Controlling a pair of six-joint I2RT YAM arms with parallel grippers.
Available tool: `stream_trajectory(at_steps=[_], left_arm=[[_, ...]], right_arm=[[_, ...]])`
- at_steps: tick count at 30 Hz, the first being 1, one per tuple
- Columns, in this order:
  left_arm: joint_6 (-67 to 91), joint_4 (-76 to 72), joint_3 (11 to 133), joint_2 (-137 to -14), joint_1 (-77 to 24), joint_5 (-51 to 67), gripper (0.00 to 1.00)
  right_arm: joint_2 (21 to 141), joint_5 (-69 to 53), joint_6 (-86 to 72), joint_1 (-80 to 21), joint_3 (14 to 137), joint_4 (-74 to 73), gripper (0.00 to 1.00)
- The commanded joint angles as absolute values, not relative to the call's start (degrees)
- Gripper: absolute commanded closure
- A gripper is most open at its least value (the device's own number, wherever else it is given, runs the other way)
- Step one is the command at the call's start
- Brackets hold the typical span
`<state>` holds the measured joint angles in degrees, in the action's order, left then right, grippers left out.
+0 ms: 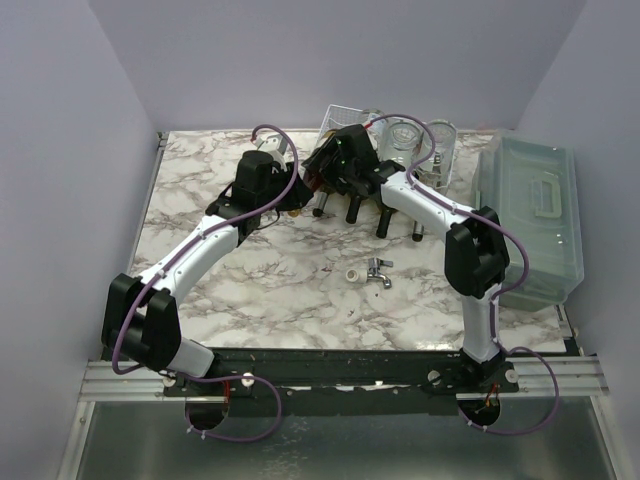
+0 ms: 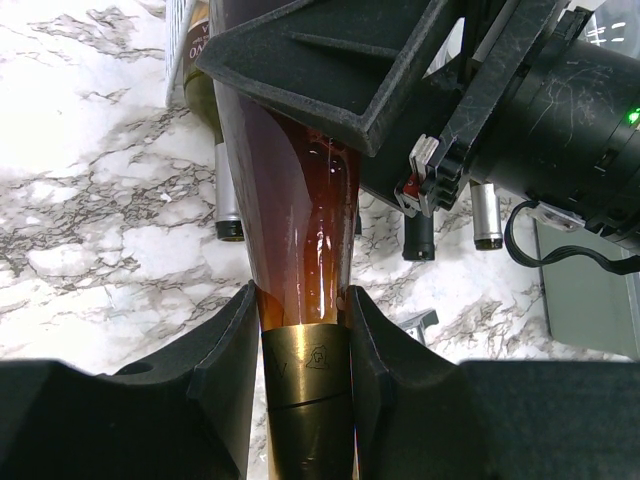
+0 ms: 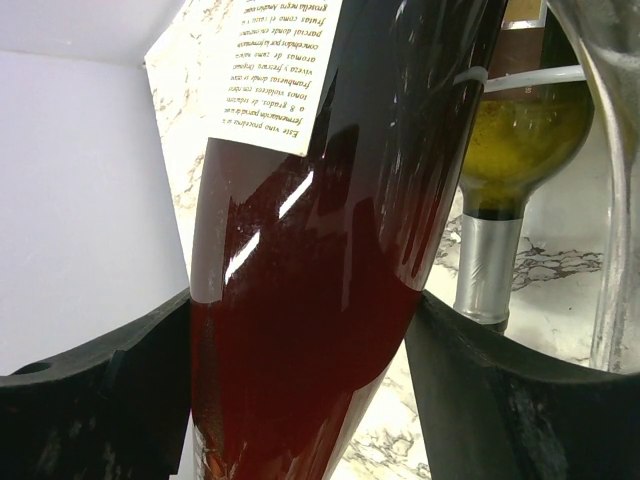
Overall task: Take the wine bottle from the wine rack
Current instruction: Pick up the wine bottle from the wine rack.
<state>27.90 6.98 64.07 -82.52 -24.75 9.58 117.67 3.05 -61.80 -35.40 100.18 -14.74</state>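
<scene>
Overhead, both your arms (image 1: 210, 245) meet at the one wine rack (image 1: 335, 118), far side. Left wrist: left gripper (image 2: 303, 320) pinches the wine bottle's (image 2: 300, 230) gold-foiled neck, with four other necks (image 2: 228, 200) beside it. Right wrist: right gripper (image 3: 300, 330) hugs its body. Extraction looks under way; next, draw it out neck-first, arms together.
</scene>
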Motion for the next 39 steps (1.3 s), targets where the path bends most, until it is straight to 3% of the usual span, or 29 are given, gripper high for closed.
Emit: stream_trajectory(at_steps=[1,13,39], left_arm=[[29.7,-2.1,67.0,-80.7,-25.5,15.5,1.00],[30.2,-1.5,66.4,-78.3,-25.5,16.0,1.00],[30.2,-0.1,65.4,-72.6,-25.6,14.2,1.00]], right_arm=[[118.1,1.9,-61.5,-36.5,101.4,-12.1,0.60],[115.1,1.8,-59.5,-36.8,102.0,-11.3,0.68],[112.8,2.4,-57.2,-40.0,103.8,-12.1,0.72]])
